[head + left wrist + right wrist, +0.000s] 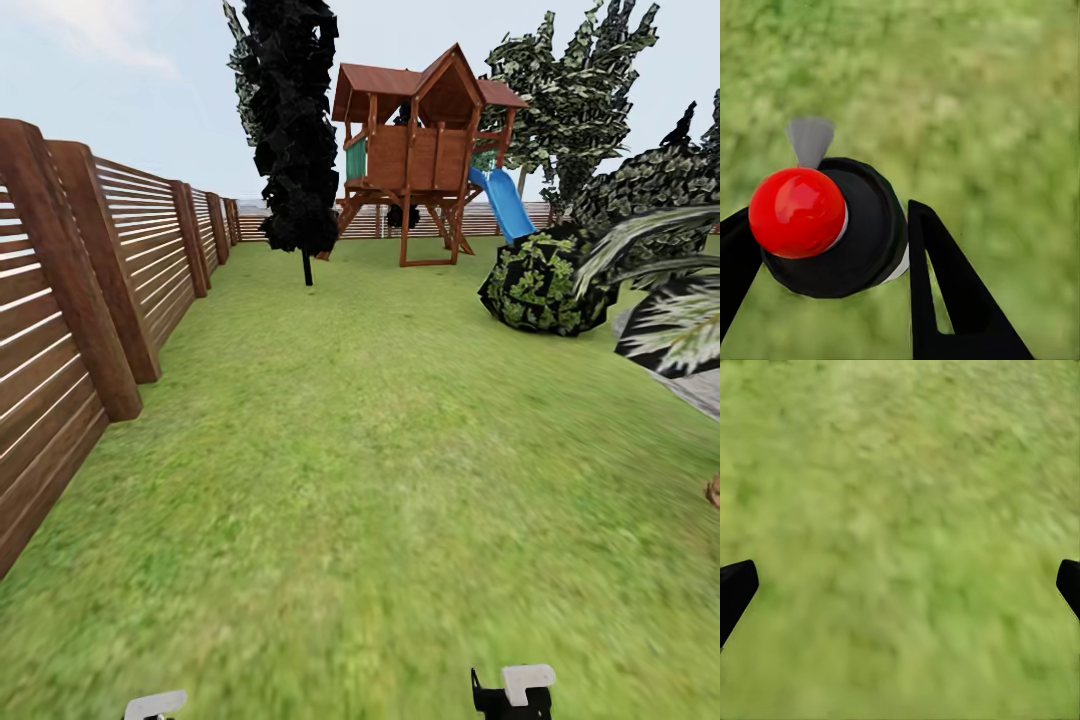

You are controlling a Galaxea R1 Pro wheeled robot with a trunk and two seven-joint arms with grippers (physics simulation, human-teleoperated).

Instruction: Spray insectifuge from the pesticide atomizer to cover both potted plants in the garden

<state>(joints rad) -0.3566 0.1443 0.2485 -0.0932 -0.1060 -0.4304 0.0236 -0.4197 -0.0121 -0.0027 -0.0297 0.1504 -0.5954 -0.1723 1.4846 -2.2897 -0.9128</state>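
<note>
Lawn (380, 450): one, green, running from the near edge to the far fence.

Slatted wooden fence (90, 290): one brown run along the lawn's left edge, continuing across the far edge.

Wooden play tower (420, 150): one, red-brown roof, with one blue slide (505, 205), at the far end of the lawn.

Dark narrow tree (295, 130): one, just left of the tower. Round leafy bush (540, 285): one, at the lawn's right edge, with pale-green trees behind it. Blurred fronds (660, 300) cross the right edge over a strip of grey paving (700, 390).

Pesticide atomizer (832, 225): one, seen end-on in the left wrist view. Round dark body, glossy red ball cap (796, 212), small grey nozzle (810, 139), thin white band at the rim. It sits between the black fingers (945, 292) of the left gripper (825, 247), which is clamped on it, over grass.

Right gripper (900, 589): one, fingers spread wide apart, nothing between them, over grass.

Two pale arm parts show at the head view's bottom edge.
</note>
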